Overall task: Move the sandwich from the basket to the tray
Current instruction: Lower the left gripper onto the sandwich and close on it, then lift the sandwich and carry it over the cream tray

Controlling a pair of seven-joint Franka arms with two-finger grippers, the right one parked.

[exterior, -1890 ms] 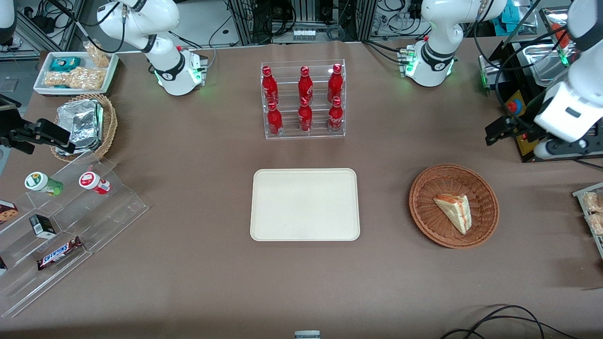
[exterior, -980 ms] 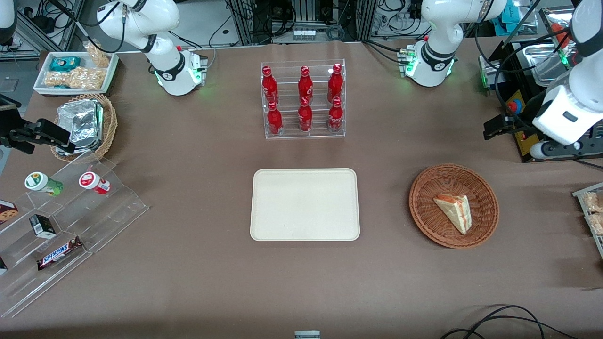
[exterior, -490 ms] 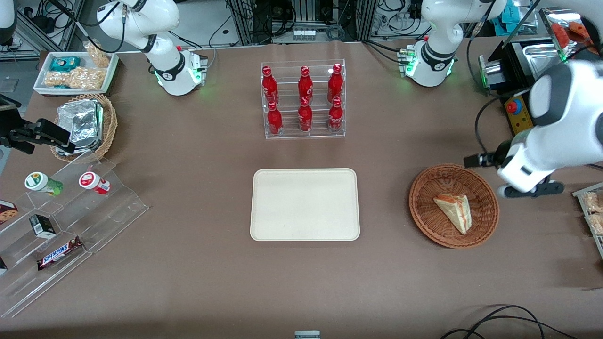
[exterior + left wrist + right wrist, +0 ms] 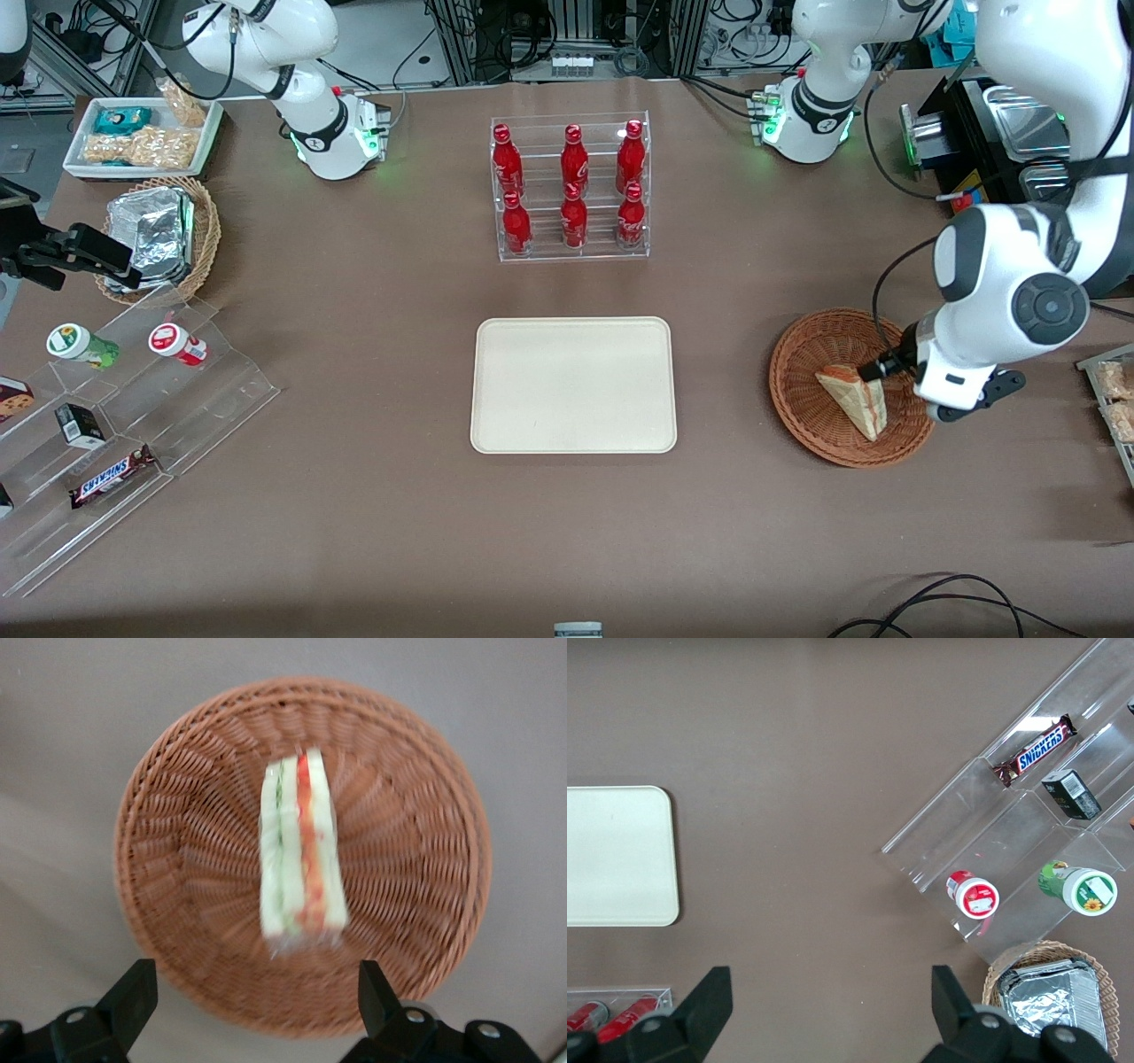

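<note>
The sandwich (image 4: 853,400) lies in the basket (image 4: 808,349) toward the working arm's end of the bench (image 4: 372,496), its cut edge showing orange-red and green layers — in the wrist view the sandwich (image 4: 301,855) sits near the middle of the basket (image 4: 177,833) with that edge facing up.

The gripper (image 4: 257,1010) hovers above the basket, with its fingers (image 4: 133,997) spread wide and holding nothing; the gap between them is broader than the sandwich. In the front view the gripper (image 4: 889,365) is mostly hidden by the arm's white wrist (only a dark tip shows, just beside the sandwich's corner), so whether it touches the bread cannot be told.

The tray (image 4: 572,385) lies flat and bare at mid-bench, well apart from the basket. Farther from the front camera than the tray stands a clear rack of red bottles (image 4: 571,186).
</note>
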